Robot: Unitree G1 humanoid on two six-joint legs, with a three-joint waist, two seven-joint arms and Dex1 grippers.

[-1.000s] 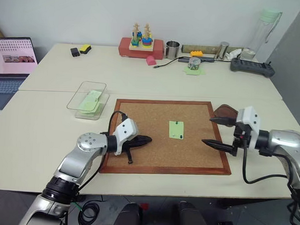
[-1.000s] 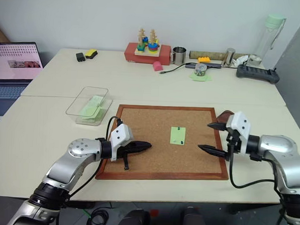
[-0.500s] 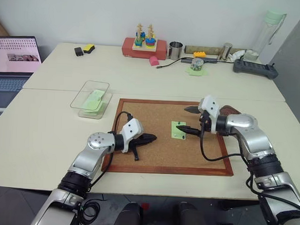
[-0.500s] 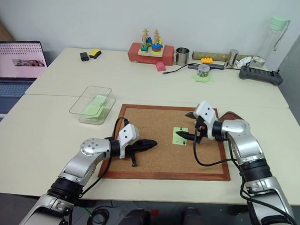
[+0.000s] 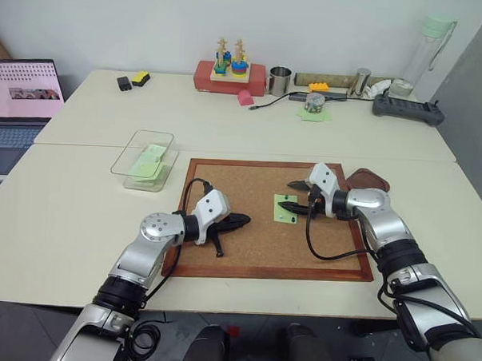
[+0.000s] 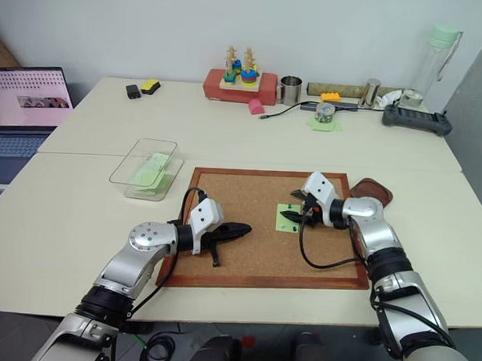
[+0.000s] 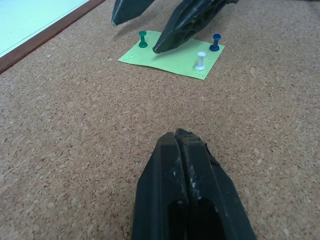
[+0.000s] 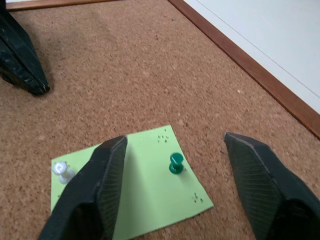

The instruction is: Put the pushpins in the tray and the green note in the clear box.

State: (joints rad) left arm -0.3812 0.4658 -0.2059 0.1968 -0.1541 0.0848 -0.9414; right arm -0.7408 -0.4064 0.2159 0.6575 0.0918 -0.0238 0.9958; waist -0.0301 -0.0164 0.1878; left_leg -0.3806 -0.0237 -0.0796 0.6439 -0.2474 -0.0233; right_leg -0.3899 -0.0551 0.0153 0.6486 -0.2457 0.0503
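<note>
Fingers, right gripper [image 8: 172, 165]: spread apart, one to each side of the green pushpin [image 8: 175, 163], gripping nothing. Fingers, left gripper [image 7: 184, 150]: pressed shut tip to tip, gripping nothing.

Left eye view. Cork board [image 5: 225, 188], wood-framed, on the pale bench [image 5: 80, 205]. Green note [image 5: 284, 209] lies flat on the cork, right of the board's middle. Right gripper reaches in from the right, one fingertip over the note's left part, the other past its far edge. Left gripper lies low over the cork near the board's left side, pointing toward the note, well apart from it. Clear box [image 5: 144, 160] stands on the bench just beyond the board's far left corner, with pale green paper [image 5: 149, 162] inside. Tray [image 5: 367, 184], dark brown, sits at the board's far right corner, behind the right arm. Laptop [image 5: 20, 99], open, at the far left edge. Back row of the bench: red block with a ring stacker [image 5: 227, 69], metal cup [image 5: 278, 80], tall clear bottle [image 5: 427, 49].

Right eye view. Same layout; clear box [image 6: 145, 170] left of the board, tray [image 6: 372, 191] at its right corner.

Left wrist view. Note [image 7: 172, 54] pinned to the cork by three pushpins: green [image 7: 143, 39], white [image 7: 200, 60], dark blue [image 7: 216, 42]. Two black fingers of the right gripper hang low, one over the note, the other past it.

Right wrist view. Green pushpin upright in the note [image 8: 145, 185] between the two spread fingers; white pushpin [image 8: 62, 171] at the note's corner, just beside one finger [image 8: 92, 200]. Left gripper's black tip [image 8: 22, 60] rests at the picture's corner, well apart from the note.
</note>
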